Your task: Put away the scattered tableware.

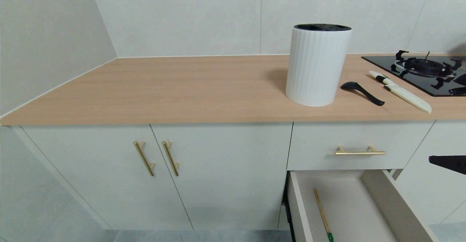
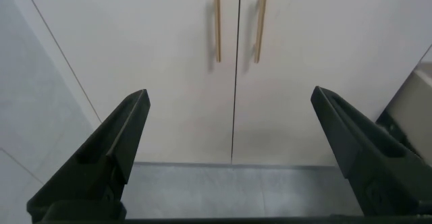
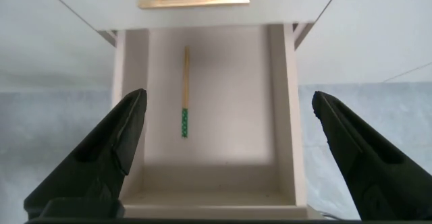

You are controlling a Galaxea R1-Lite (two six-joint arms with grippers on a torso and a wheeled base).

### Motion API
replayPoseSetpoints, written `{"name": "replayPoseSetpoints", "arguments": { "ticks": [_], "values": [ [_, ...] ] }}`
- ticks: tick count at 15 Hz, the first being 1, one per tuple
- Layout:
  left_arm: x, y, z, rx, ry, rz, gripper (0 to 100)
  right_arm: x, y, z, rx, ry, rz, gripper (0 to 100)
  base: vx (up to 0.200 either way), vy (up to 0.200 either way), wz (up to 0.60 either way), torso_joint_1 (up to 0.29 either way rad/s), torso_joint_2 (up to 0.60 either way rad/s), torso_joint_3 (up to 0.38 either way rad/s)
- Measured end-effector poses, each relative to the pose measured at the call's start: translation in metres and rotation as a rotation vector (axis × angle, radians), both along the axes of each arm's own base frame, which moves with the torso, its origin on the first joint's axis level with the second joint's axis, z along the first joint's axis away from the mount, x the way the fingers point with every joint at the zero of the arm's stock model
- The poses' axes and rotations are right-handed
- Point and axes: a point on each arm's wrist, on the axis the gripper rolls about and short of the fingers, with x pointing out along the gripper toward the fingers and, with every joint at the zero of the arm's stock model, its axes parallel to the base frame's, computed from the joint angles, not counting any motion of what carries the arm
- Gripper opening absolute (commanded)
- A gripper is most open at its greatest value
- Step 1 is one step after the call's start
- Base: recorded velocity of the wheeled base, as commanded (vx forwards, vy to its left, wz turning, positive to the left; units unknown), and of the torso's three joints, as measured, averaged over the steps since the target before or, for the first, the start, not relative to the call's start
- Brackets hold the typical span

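On the wooden countertop [image 1: 182,89] stands a white ribbed utensil holder [image 1: 317,65] with a black slotted top. To its right lie a black spoon [image 1: 361,92] and a white knife [image 1: 400,91] with a black band. Below, a lower drawer [image 1: 382,202] stands pulled out, with chopsticks [image 1: 322,213] in it. The right wrist view looks down into that drawer [image 3: 283,116] at the chopsticks [image 3: 184,92], and my right gripper [image 3: 229,160] is open above it. My left gripper [image 2: 229,160] is open, low in front of the cabinet doors [image 2: 236,62].
A black gas hob [image 1: 426,71] sits at the counter's far right. The upper drawer [image 1: 358,145] with a gold handle is closed. Two cabinet doors [image 1: 156,169] with gold handles are closed. A wall bounds the counter on the left.
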Motion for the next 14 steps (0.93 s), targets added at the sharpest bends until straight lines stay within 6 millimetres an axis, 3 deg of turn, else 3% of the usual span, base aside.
{"name": "replayPoseSetpoints", "arguments": {
  "ticks": [6, 10, 12, 14],
  "values": [
    [0.000, 0.000, 0.000, 0.000, 0.000, 0.000, 100, 0.000, 0.000, -0.002, -0.004, 0.008, 0.003, 100, 0.000, 0.000, 0.00, 0.189, -0.47, -0.290],
    [0.000, 0.000, 0.000, 0.000, -0.001, 0.000, 100, 0.005, 0.000, -0.007, -0.036, -0.006, 0.034, 100, 0.000, 0.000, 0.00, 0.055, -0.13, -0.076],
    [0.000, 0.000, 0.000, -0.001, -0.001, 0.000, 100, 0.015, 0.001, -0.008, -0.055, -0.025, 0.054, 100, 0.000, 0.000, 0.00, 0.000, 0.00, 0.000],
    [0.000, 0.000, 0.000, 0.000, -0.001, 0.000, 100, 0.040, 0.000, -0.007, -0.060, -0.064, 0.070, 100, 0.000, 0.000, 0.00, 0.000, 0.00, 0.000]
  ]
}}
